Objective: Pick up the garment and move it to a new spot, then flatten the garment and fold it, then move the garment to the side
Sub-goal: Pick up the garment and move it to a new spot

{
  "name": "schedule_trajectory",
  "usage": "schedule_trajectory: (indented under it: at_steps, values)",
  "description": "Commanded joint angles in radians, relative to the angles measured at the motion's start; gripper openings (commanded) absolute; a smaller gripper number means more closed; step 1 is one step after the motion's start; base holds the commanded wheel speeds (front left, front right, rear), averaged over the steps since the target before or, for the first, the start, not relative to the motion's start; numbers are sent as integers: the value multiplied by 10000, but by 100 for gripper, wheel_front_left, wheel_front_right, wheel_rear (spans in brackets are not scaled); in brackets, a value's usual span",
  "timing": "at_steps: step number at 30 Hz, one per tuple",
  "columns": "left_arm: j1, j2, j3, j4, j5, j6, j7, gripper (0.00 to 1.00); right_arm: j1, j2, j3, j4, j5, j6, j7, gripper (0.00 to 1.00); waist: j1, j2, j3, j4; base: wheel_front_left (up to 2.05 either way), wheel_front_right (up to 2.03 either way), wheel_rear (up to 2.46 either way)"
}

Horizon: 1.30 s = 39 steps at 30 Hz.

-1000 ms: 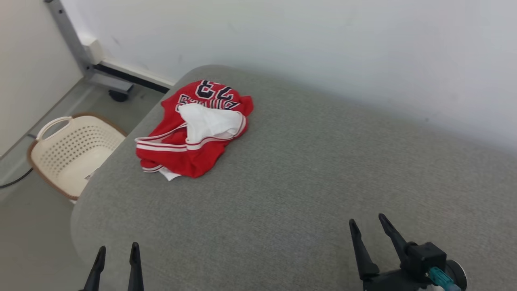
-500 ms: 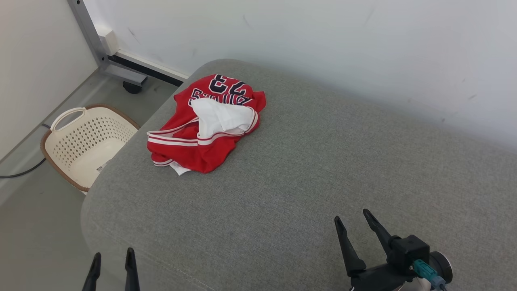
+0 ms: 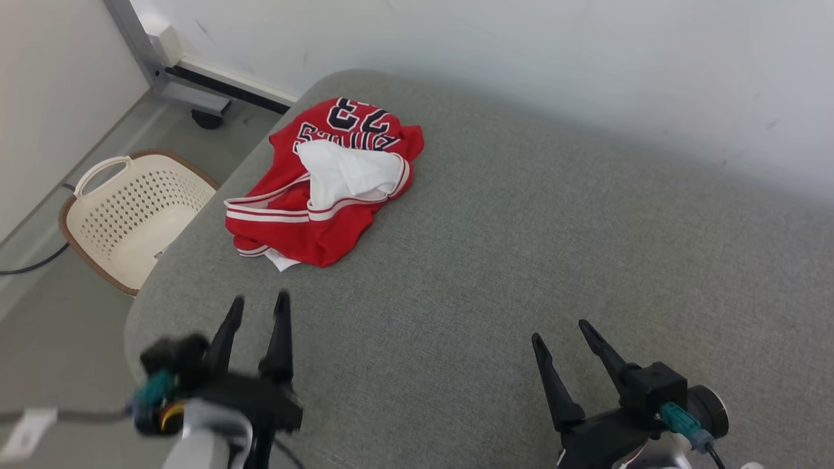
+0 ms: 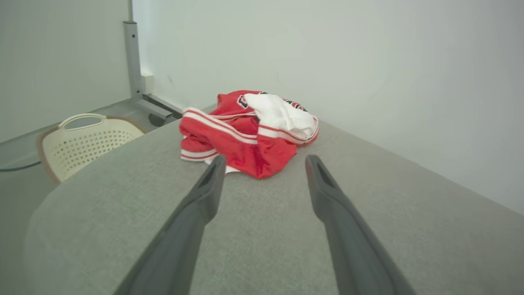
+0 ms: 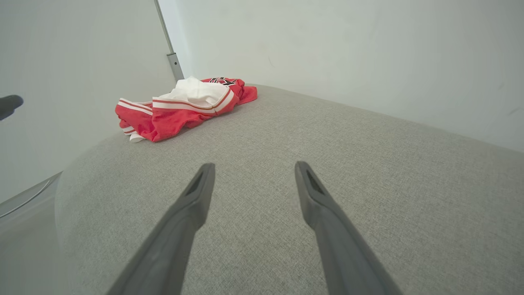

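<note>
From the head, we see the red garment (image 3: 322, 185) crumpled at the grey cushion's (image 3: 521, 260) far left corner, with a basket (image 3: 124, 215) on the floor beside it. Left wrist: our left gripper (image 4: 266, 157) is spread wide and empty, the garment just ahead. Right wrist: our right gripper (image 5: 254, 164) is parted and empty, the garment well away.

The red basketball jersey (image 3: 296, 229) is showing a dark number 23, upside down; the creased lettering beside it is staying unreadable.
</note>
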Motion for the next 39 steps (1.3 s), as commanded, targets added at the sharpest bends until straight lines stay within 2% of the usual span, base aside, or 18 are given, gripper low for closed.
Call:
schedule_trajectory:
  at_steps: [1, 2, 4, 10, 15, 17, 19, 25, 28, 33, 34, 35, 36, 39]
  values:
    - [-492, 48, -86, 286, -215, 12, 161, 100, -11, -13, 7, -118, -145, -26, 95, 100, 0, -1, 263, -75, 0, 0, 0]
    - [-997, 39, -253, 747, -501, 12, 401, 100, 37, -34, 14, -264, -202, -25, 212, 100, 0, -1, 384, -107, 0, 0, 0]
    - [-2330, 220, -343, 2062, -1272, 12, 954, 100, -6, -174, 323, -698, -327, -25, 592, 100, 0, -1, 815, -597, 0, 0, 0]
    - [-4343, 858, -136, 4043, -2179, 10, 1315, 100, -336, -600, 842, -1683, -433, -26, 1277, 100, 0, -1, 1898, -1939, 0, 0, 0]
    - [-5375, 1582, -360, 5071, -2431, 12, 1624, 100, -322, -875, 783, -2384, -495, -26, 1616, 100, 0, -1, 2650, -2820, 0, 0, 0]
    - [-5653, 1946, -348, 5659, -2341, 177, 1811, 100, -254, -934, 743, -2611, -553, -26, 1711, 100, 0, -1, 2880, -3115, 0, 0, 0]
    - [-5947, 2076, -251, 6130, -2436, 302, 1951, 100, -180, -912, 659, -2837, -612, -25, 1758, 100, 0, -1, 3053, -3332, 0, 0, 0]
    - [-6485, 2531, -5, 7047, -2711, 282, 2110, 100, -145, -883, 711, -3172, -689, -25, 1835, 100, 0, -1, 3373, -3947, 0, 0, 0]
    - [-6672, 2732, -11, 7457, -2644, 503, 2142, 100, -100, -890, 705, -3262, -701, -25, 1824, 100, 0, -1, 3452, -4156, 0, 0, 0]
    - [-6798, 2795, 282, 8177, -2945, 1198, 2342, 100, -55, -943, 677, -3373, -693, -25, 1811, 100, 0, -1, 3523, -4289, 0, 0, 0]
    - [-6764, 2736, 312, 8323, -3007, 1250, 2565, 85, -58, -935, 678, -3358, -712, -25, 1824, 100, 0, -1, 3526, -4290, 0, 0, 0]
    - [-6746, 2684, 388, 8410, -3089, 1297, 2668, 31, -75, -918, 685, -3349, -734, -25, 1845, 100, 0, -1, 3528, -4283, 0, 0, 0]
    - [-6720, 2649, 430, 8450, -3128, 1326, 2615, 0, -105, -898, 701, -3327, -732, -25, 1853, 100, 0, -1, 3512, -4272, 0, 0, 0]
    - [-6641, 2576, 400, 8559, -3153, 1314, 2569, 0, -218, -843, 761, -3198, -661, -25, 1772, 100, 0, -1, 3376, -4227, 0, 0, 0]
